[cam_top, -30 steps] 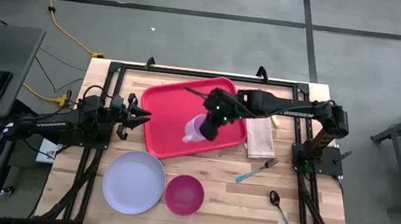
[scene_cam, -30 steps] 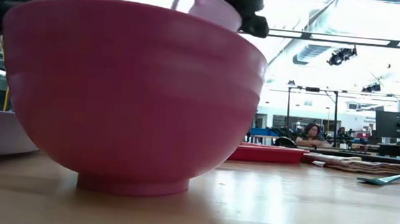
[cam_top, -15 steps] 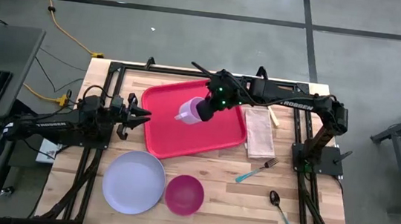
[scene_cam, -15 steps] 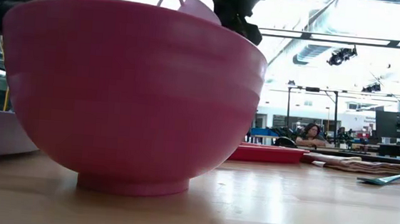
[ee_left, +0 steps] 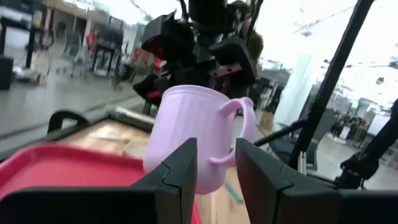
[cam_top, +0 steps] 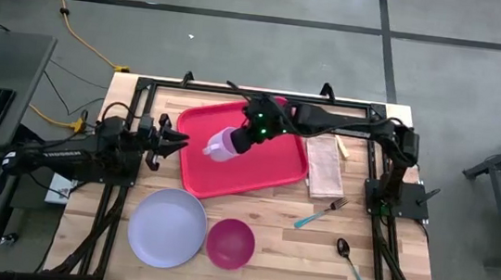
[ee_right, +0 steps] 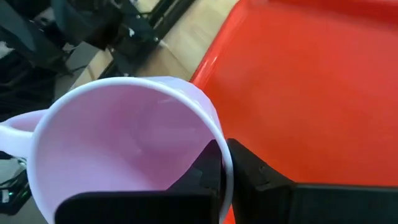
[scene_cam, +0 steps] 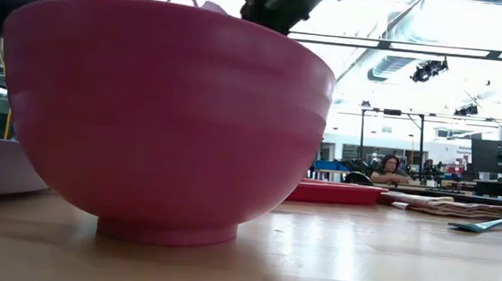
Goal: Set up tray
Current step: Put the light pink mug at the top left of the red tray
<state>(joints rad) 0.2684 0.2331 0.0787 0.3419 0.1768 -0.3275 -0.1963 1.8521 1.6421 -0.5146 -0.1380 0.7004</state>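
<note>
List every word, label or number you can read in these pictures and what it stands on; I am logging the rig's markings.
Right arm: pale lettering along its upper link, too small to read.
Left arm: pale lettering along its link, too small to read.
Tray, mug, bowl, plate: no text shows.
Room beyond the table in the low view: any signs are too far off to read.
</note>
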